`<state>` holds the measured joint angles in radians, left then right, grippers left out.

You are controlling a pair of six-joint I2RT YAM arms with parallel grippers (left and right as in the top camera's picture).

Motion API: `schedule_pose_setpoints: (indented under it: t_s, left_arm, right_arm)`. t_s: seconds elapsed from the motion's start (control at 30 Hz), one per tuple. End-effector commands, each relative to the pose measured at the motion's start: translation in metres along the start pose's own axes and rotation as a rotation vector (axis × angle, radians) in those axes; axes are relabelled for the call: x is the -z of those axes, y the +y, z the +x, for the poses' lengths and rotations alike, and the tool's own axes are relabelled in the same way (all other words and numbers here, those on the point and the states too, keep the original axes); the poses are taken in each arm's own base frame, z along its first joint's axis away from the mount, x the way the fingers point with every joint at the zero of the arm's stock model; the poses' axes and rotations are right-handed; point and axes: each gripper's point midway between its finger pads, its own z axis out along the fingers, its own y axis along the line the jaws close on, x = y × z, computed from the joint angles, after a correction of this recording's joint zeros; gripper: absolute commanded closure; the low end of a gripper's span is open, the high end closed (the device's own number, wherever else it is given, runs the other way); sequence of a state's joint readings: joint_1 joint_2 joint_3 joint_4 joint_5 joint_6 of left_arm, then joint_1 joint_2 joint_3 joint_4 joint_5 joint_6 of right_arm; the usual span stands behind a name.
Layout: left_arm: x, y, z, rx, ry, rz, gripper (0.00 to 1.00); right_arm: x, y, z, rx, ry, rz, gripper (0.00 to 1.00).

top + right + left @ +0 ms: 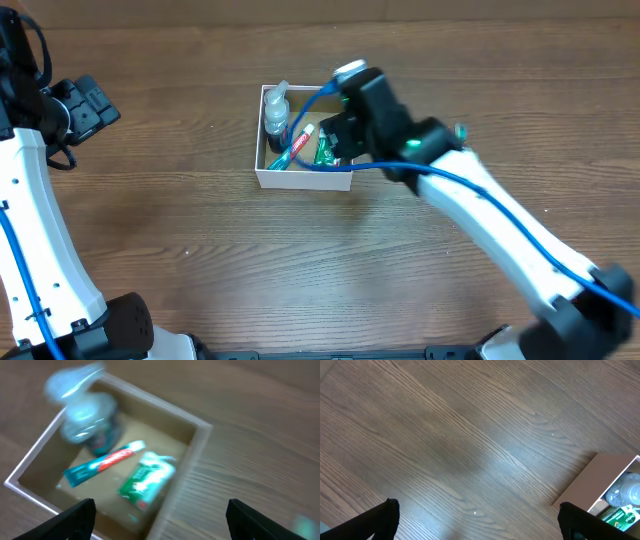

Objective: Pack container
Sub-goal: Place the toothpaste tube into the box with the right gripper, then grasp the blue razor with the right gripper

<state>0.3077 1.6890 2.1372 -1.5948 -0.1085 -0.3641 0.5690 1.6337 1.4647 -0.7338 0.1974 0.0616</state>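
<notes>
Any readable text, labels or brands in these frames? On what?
None readable.
Teal-and-red toothpaste tube: printing blurred.
Green-and-white flat packet: white lettering, too blurred.
Clear plastic bottle: dark label, illegible.
All in the white-walled square cardboard box.

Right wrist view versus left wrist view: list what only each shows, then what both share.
Only right wrist: the teal-and-red toothpaste tube and the open right gripper. Only left wrist: the open left gripper. Both: the square white-walled container, the clear plastic bottle, the green packet and the brown wooden table.
</notes>
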Motion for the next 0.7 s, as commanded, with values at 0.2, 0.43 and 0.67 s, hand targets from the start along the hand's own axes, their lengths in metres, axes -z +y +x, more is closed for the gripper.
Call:
schedule_pose_setpoints:
  t_s: [0.2,0.43,0.67]
  left_arm:
    - [0.001,0.0,-0.001,0.011,-0.001,0.001,0.0]
    - [0.001,0.0,-0.001,0.011,-0.001,0.002,0.0]
    - [0.001,0.0,-0.001,0.011,-0.001,0.002,0.0]
  right_arm:
    - [0.01,-0.157,0.049,-0.572,0.172,0.109,0.13]
    - [-0.061,-0.154,0.107,-0.53,0.414,0.012,0.19]
    - [-0.109,-0.157,0.16,-0.516,0.582,0.053,0.29]
